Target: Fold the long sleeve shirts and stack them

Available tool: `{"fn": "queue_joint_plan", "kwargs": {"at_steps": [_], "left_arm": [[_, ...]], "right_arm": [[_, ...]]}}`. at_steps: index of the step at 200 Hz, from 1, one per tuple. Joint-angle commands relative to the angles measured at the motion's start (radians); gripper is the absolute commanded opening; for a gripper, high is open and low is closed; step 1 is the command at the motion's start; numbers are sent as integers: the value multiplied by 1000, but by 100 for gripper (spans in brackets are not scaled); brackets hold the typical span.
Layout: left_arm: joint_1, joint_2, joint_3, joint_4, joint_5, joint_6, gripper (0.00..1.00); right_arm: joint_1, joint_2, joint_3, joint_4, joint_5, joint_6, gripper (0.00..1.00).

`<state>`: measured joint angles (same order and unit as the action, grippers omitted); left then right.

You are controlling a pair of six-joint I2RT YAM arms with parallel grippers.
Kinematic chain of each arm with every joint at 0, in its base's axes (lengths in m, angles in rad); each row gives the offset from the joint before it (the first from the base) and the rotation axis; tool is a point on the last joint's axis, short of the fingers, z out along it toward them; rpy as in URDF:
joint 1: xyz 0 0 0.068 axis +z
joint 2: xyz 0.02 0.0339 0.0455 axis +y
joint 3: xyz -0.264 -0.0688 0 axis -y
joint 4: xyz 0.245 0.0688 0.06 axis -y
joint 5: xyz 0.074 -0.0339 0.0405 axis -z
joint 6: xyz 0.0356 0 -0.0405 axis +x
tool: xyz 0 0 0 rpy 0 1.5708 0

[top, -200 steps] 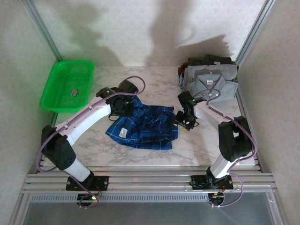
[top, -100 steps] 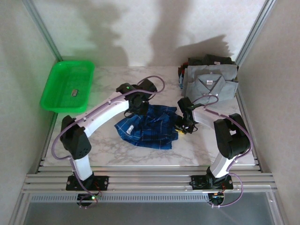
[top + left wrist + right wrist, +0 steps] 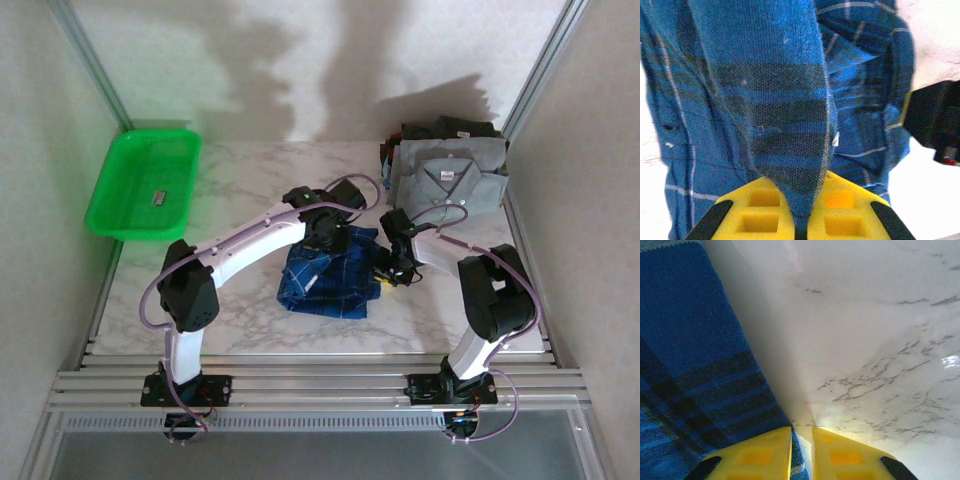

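Left arm [image 3: 250,236] arched rightward, jaws pinched together, right arm [image 3: 445,243] bent inward, jaws seemingly almost closed.

White-shelled left arm [image 3: 250,240] and right arm [image 3: 445,240], black joints, looping lilac cables [image 3: 357,180]; yellow recessed fingers [image 3: 755,212] (black-edged).

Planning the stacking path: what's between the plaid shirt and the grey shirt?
In the top view, the right pincer and its wrist stand between plaid shirt and grey shirt, over bare table.
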<state>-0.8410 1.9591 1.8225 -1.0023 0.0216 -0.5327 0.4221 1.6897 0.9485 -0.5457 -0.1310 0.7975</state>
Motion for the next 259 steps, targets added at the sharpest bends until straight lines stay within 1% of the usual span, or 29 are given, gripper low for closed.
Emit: {"fn": "queue_joint_plan", "kwargs": {"at_steps": [1, 34, 86, 123, 134, 139, 146, 156, 171, 180, 186, 202, 212, 216, 228, 238, 244, 251, 254, 259], "left_arm": [[-26, 27, 3, 105, 101, -70, 0], [-51, 72, -8, 176, 155, -103, 0], [-86, 142, 1, 220, 213, -126, 0], [-101, 135, -55, 256, 240, -144, 0], [-100, 129, -80, 276, 247, -153, 2], [-100, 126, -88, 286, 250, -157, 6], [-97, 126, -96, 294, 249, -168, 19], [-91, 128, -101, 309, 245, -182, 31], [-64, 121, -107, 351, 239, -225, 41], [-43, 113, -106, 399, 255, -256, 47], [-32, 111, -100, 441, 276, -273, 50], [-15, 138, -36, 510, 352, -305, 67], [-13, 164, 30, 504, 382, -312, 72], [-11, 170, 58, 496, 386, -312, 79], [-1, 156, 102, 483, 373, -324, 83], [23, 116, 95, 489, 355, -341, 86], [48, 82, 80, 490, 338, -347, 92], [74, 39, 58, 487, 313, -345, 96], [89, 21, 45, 483, 303, -340, 99], [108, -11, 21, 474, 287, -331, 100]], "right_arm": [[13, 4, -30, 78, -78, 13, 17], [13, -1, -31, 76, -81, 15, 16], [13, -2, -34, 69, -81, 16, 16], [10, -7, -22, 48, -64, 19, 17], [6, -5, -17, 44, -64, 24, 19], [4, -5, -14, 41, -64, 29, 21], [-1, -9, -8, 34, -64, 33, 25], [-13, -17, -2, 16, -65, 48, 34], [-37, -50, -1, -11, -63, 72, 44], [-55, -80, -1, -30, -58, 82, 50], [-65, -103, 2, -45, -51, 83, 54], [-91, -160, 22, -104, -34, 69, 62], [-104, -193, 39, -150, -20, 56, 65], [-108, -208, 47, -168, -10, 51, 66], [-112, -262, 61, -222, 21, 34, 68], [-110, -316, 56, -247, 34, 27, 68], [-104, -353, 47, -247, 27, 19, 69], [-90, -398, 32, -236, 11, 10, 69], [-82, -417, 24, -227, 4, 10, 69], [-63, -445, 12, -212, -13, 9, 69]]}}
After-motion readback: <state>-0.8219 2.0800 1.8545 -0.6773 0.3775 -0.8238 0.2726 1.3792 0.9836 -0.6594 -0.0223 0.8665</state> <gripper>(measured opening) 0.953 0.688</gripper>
